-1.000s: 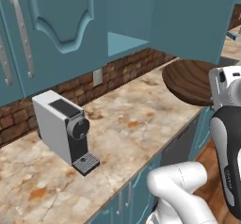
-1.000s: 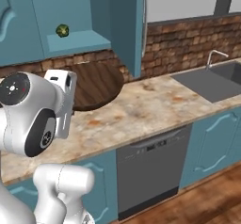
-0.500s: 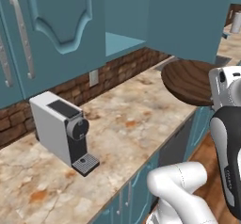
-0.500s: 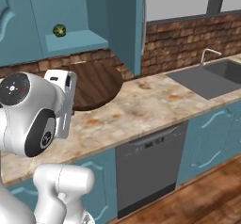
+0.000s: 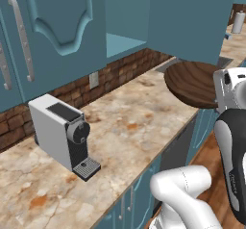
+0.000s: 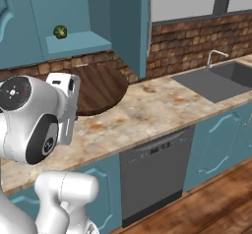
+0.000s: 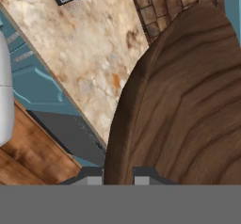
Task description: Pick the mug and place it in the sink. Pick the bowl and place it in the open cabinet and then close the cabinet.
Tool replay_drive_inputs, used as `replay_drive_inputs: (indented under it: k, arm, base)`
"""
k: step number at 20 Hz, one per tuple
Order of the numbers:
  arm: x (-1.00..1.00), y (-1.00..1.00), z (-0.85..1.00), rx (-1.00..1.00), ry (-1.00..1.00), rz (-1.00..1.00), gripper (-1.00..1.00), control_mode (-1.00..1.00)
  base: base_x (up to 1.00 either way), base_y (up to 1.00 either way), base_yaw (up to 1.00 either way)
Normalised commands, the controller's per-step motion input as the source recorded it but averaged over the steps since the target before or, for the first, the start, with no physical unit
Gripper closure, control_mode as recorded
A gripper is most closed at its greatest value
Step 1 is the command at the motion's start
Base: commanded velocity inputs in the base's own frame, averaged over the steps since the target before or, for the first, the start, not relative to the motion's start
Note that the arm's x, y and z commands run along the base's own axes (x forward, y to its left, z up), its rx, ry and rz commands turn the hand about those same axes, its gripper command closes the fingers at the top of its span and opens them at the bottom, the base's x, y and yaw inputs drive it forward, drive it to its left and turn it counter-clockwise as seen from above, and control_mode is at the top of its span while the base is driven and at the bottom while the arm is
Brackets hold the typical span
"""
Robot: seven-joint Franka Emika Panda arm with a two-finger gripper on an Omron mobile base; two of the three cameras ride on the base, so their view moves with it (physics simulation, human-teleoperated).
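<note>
Both base views slide along the table as the base drives: the coffee machine (image 5: 65, 135) drifts left, the sink (image 6: 221, 80) drifts left into fuller view, and the cabinet (image 6: 74, 26) opening drifts slightly left.

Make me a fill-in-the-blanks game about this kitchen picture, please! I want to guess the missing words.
1. The claw is holding the rim of the big brown ____.
2. The door of the upper cabinet is ____.
3. A small green thing sits on the cabinet's ____.
4. The coffee machine stands on the counter in front of a wall made of ____.

Missing words: bowl; open; shelf; brick
</note>
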Motion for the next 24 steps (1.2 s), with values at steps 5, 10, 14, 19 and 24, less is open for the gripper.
replay_drive_inputs:
  k: [5, 10, 14, 19, 24]
  arm:
    - [0.00, 0.40, 0.00, -0.02, 0.00, 0.06, 1.00, -1.00]
    - [0.00, 0.81, 0.00, -0.01, -0.01, 0.14, 1.00, -1.00]
    - [0.11, 0.22, 0.08, 0.00, -0.02, 0.16, 1.00, -1.00]
    - [0.42, 0.02, 0.06, 0.00, 0.00, 0.14, 1.00, -1.00]
    - [0.57, 0.03, 0.09, -0.02, 0.00, 0.02, 1.00, -1.00]
  base:
    - [0.00, 0.54, 0.08]
    - [0.00, 0.00, 0.00]
    - [0.00, 0.00, 0.00]
    - [0.00, 0.00, 0.00]
    - [0.00, 0.00, 0.00]
